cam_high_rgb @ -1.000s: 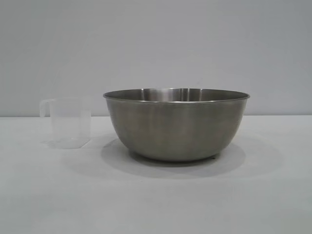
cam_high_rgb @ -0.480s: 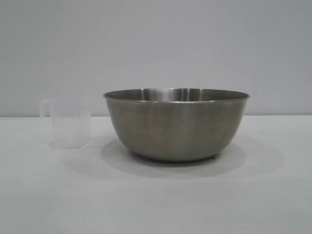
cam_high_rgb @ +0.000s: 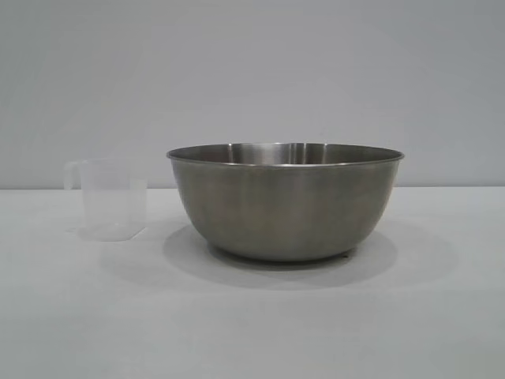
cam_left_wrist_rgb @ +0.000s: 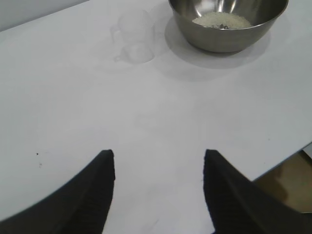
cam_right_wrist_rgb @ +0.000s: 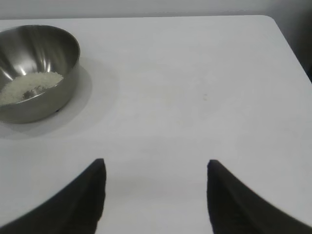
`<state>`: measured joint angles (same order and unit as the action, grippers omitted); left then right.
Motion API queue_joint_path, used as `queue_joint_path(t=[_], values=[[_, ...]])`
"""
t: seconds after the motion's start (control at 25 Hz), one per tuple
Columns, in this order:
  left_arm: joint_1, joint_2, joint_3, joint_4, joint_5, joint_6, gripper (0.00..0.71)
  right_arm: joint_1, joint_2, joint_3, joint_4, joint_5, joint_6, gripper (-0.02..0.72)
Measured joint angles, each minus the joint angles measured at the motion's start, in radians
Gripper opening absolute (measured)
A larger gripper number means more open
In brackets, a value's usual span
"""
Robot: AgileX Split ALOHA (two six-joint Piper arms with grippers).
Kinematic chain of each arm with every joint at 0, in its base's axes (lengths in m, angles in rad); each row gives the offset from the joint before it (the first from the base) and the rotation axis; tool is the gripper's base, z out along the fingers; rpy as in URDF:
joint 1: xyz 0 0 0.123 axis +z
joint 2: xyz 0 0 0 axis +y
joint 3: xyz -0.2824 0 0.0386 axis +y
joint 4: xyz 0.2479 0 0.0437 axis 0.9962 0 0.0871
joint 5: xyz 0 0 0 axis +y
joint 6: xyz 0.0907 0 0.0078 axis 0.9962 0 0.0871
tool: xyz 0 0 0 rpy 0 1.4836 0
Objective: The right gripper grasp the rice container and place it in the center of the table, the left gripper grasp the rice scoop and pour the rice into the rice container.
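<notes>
With both the left gripper [cam_left_wrist_rgb: 158, 161] and right gripper [cam_right_wrist_rgb: 156, 168] open and empty, the light, slippery rice scoop [cam_high_rgb: 114, 197] is best taken by its loop handle.

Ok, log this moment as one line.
rice in rice container | rice scoop empty, upright beside it | left claw open, clear | right claw open, clear

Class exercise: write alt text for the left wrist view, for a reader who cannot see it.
A steel rice container holding a shallow layer of white rice stands on a white table, with an empty clear rice scoop beside it. The left gripper is open in the foreground, holding nothing.
</notes>
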<state>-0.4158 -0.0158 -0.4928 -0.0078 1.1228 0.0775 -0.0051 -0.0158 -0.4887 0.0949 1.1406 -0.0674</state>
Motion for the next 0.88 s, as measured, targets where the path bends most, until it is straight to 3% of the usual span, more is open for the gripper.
queue_joint_path(t=[0.2,0.6,0.76,0.88], values=[[0.018,-0.002,0.0,0.0,-0.002,0.0,0.351,0.0,0.0,0.0,0.0,0.0,0.0,0.425],[0.367,-0.002,0.0,0.0,-0.002,0.0,0.351,0.0,0.0,0.0,0.0,0.0,0.0,0.425],[0.452,-0.002,0.0,0.0,-0.002,0.0,0.351,0.0,0.0,0.0,0.0,0.0,0.0,0.425],[0.46,-0.002,0.0,0.0,-0.002,0.0,0.351,0.0,0.0,0.0,0.0,0.0,0.0,0.425]])
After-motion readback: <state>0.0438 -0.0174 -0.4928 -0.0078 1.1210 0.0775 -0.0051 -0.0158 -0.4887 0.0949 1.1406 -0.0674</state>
